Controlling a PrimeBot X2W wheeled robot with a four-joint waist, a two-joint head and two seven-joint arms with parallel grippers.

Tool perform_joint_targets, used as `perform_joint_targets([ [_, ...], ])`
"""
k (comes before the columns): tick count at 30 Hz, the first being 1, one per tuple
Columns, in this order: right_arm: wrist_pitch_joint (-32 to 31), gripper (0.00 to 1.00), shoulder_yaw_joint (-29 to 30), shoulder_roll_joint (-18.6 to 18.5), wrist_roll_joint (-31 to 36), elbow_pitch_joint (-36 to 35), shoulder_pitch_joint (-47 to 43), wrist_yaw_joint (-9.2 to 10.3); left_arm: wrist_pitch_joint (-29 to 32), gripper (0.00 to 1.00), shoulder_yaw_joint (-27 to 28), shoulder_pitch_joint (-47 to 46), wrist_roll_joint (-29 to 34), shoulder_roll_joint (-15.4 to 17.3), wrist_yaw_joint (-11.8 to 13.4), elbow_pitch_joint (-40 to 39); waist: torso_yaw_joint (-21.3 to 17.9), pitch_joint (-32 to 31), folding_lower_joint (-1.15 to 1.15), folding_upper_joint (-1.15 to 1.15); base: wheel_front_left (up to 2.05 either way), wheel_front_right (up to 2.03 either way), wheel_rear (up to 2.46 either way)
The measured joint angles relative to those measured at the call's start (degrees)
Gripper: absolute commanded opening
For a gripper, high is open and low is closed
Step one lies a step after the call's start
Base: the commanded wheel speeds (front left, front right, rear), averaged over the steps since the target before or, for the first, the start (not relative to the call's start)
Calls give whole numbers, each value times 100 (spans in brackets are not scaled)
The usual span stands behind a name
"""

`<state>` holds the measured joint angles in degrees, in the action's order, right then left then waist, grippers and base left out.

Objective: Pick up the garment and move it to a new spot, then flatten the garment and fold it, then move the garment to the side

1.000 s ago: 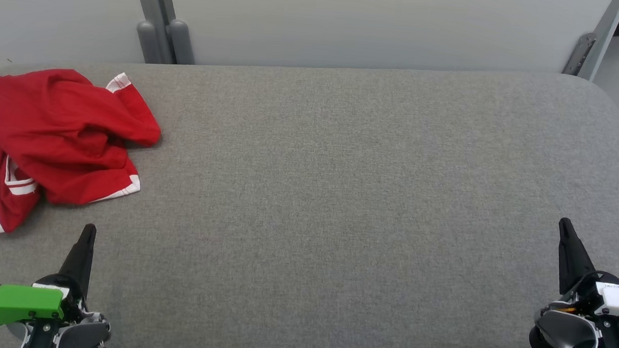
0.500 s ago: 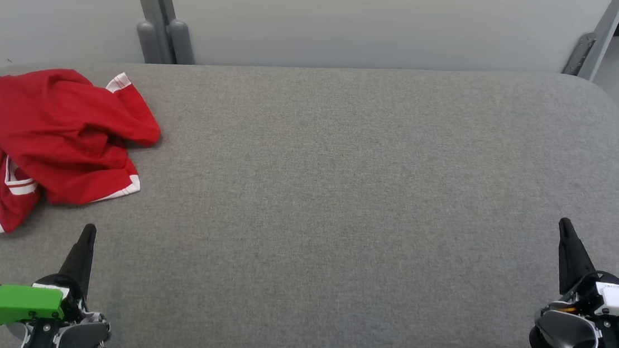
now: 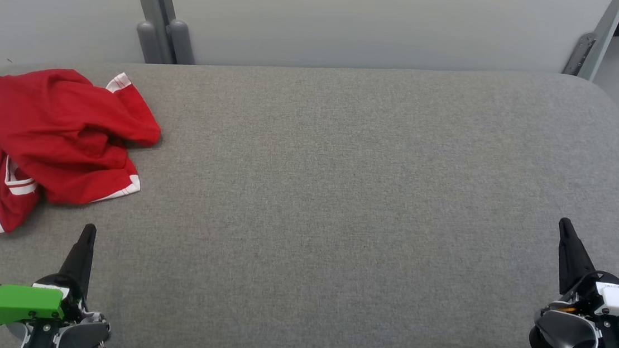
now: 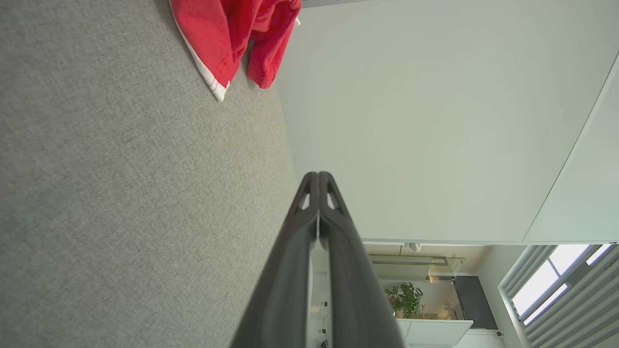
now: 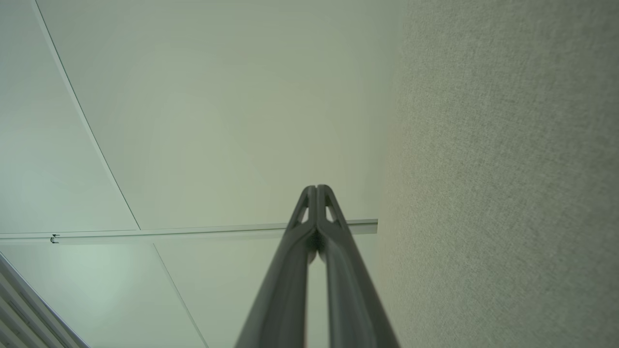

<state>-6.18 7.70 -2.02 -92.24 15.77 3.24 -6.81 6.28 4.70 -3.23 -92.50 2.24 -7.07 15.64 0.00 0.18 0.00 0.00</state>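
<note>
The garment [image 3: 49, 140] is red with white trim and lies crumpled at the far left of the grey cushioned surface [image 3: 341, 199]. Its hem also shows at the top of the left wrist view [image 4: 232, 38]. My left gripper [image 3: 89, 229] rests near the front left, below the garment and apart from it; its fingertips are pressed together with nothing between them [image 4: 318, 175]. My right gripper [image 3: 564, 222] sits at the front right, far from the garment, fingers also shut and empty [image 5: 316, 187].
A pale wall panel [image 3: 356, 21] with a grey post [image 3: 157, 20] runs behind the surface. The surface's right edge curves off near a metal bracket [image 3: 580, 52]. Wide bare fabric lies between the two grippers.
</note>
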Motion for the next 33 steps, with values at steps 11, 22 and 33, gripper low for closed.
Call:
perform_joint_targets([
  [11,1,100,-2,9,0,24,-18,9,-1,100,-5,10,0,-4,1,38,0,0,0,0,0,0,0],
  [22,97,100,-75,174,12,331,-375,34,-90,100,-133,340,51,-142,5,328,-2,2,0,0,0,0,0],
  [33,315,100,-183,165,264,225,-375,34,-316,100,-335,339,346,-138,5,177,-14,9,0,0,0,0,0],
])
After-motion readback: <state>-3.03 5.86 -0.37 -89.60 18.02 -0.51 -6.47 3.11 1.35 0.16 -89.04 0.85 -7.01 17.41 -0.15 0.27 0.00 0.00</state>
